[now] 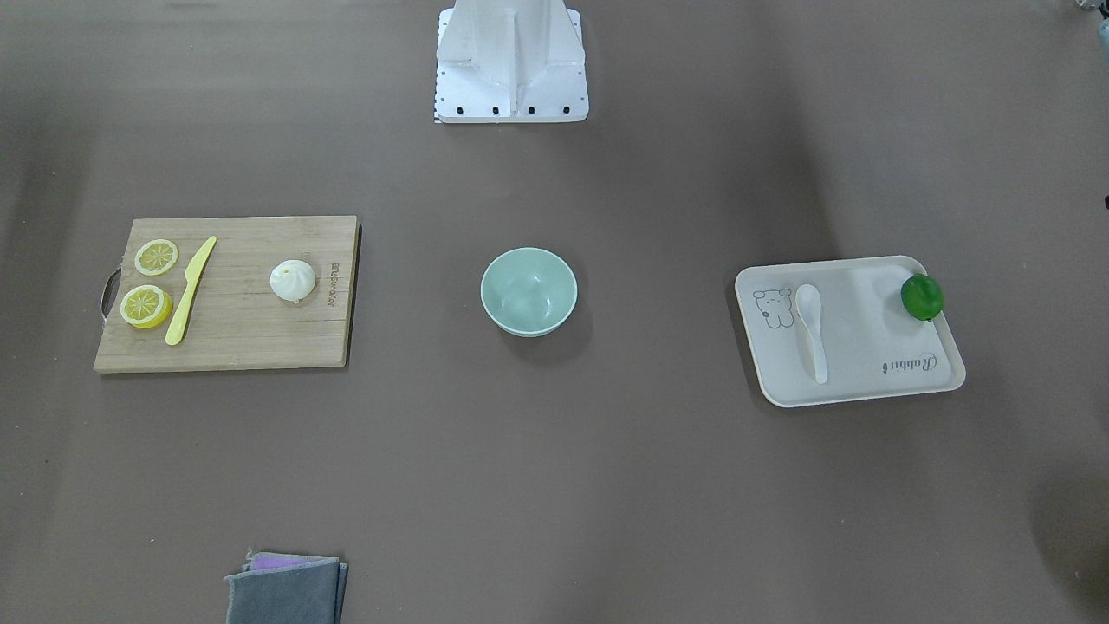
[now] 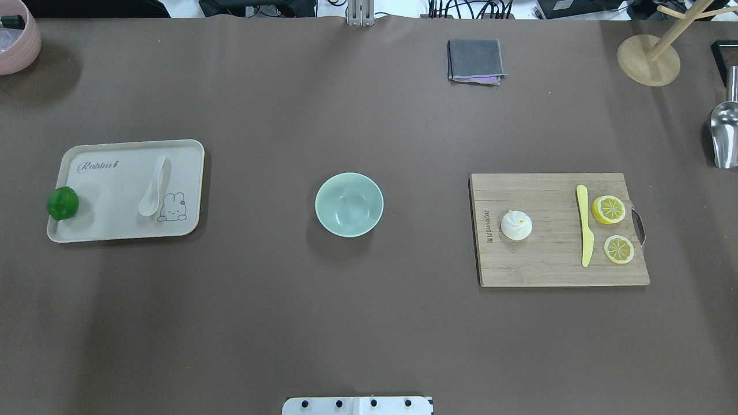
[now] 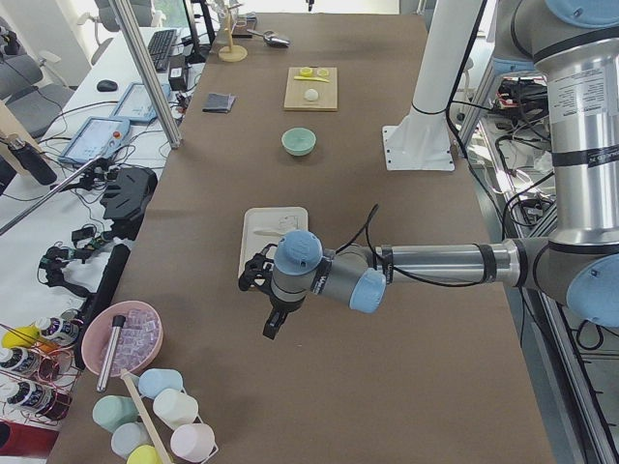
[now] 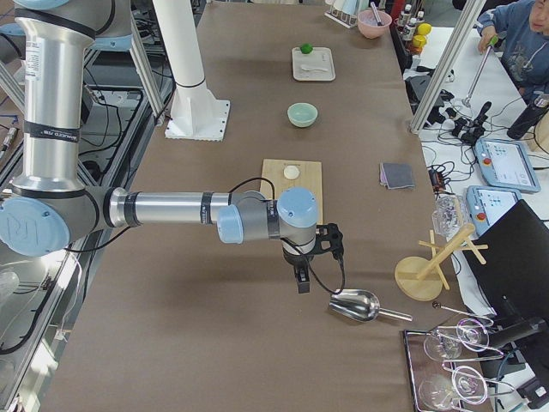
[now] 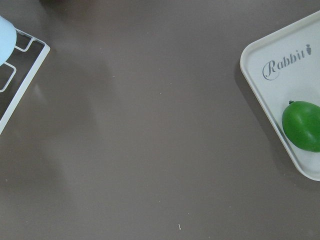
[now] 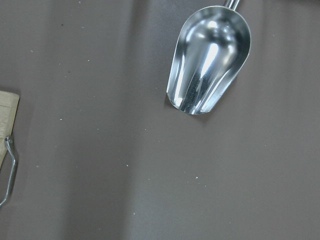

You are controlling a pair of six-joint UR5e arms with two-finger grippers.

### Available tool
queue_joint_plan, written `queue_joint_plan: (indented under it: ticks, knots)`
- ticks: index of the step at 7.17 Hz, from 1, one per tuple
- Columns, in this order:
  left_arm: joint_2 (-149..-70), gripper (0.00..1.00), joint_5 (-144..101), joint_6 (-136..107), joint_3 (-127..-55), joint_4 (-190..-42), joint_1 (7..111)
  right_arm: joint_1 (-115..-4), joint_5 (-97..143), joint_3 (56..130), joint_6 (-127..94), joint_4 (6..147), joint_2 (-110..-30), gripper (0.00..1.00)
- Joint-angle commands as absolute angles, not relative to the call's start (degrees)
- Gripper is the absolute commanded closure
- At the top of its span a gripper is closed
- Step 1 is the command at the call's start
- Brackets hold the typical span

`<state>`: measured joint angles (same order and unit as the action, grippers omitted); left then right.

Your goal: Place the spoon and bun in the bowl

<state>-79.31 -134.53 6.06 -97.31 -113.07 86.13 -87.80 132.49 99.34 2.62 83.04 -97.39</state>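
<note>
The pale mint-green bowl (image 1: pixel 528 291) (image 2: pixel 349 204) stands empty at the table's middle. The white soup spoon (image 1: pixel 812 329) (image 2: pixel 154 187) lies on a beige tray (image 1: pixel 866 381) (image 2: pixel 115 225). The white pleated bun (image 1: pixel 294 281) (image 2: pixel 516 225) sits on a wooden cutting board (image 1: pixel 243 342) (image 2: pixel 548 268). My left gripper (image 3: pixel 274 324) hangs off the tray's outer end. My right gripper (image 4: pixel 302 283) hangs past the board, near a metal scoop (image 4: pixel 356 305). Both show only in the side views, so I cannot tell whether they are open or shut.
A green lime (image 2: pixel 62 203) (image 5: pixel 302 125) sits at the tray's edge. A yellow knife (image 2: pixel 584 225) and two lemon slices (image 2: pixel 609 209) lie on the board. A folded grey cloth (image 2: pixel 475 60), a wooden stand (image 2: pixel 648 60), the metal scoop (image 6: pixel 210 60) and a pink bowl (image 2: pixel 17 37) ring the far side.
</note>
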Motion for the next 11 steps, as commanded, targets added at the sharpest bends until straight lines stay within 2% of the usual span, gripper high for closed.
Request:
queue_joint_plan:
  ticks: [1, 3, 5, 11]
  knots:
    - [-79.2, 0.02, -134.6, 6.0, -97.9, -112.9, 86.1, -87.6, 132.5, 99.8, 2.5, 83.1, -96.9, 0.00]
    - [-78.5, 0.02, -134.6, 5.8, -98.8, -113.2, 86.2, -87.6, 132.3, 99.8, 2.5, 83.0, -96.9, 0.00]
    - [-78.3, 0.02, -135.1, 5.6, -98.5, -113.2, 86.1, -87.6, 131.0, 98.4, 2.5, 75.4, -98.0, 0.00]
    - [-78.0, 0.02, -135.7, 5.2, -99.1, -117.9, 86.1, -87.6, 135.2, 98.4, 1.9, 75.1, -98.1, 0.00]
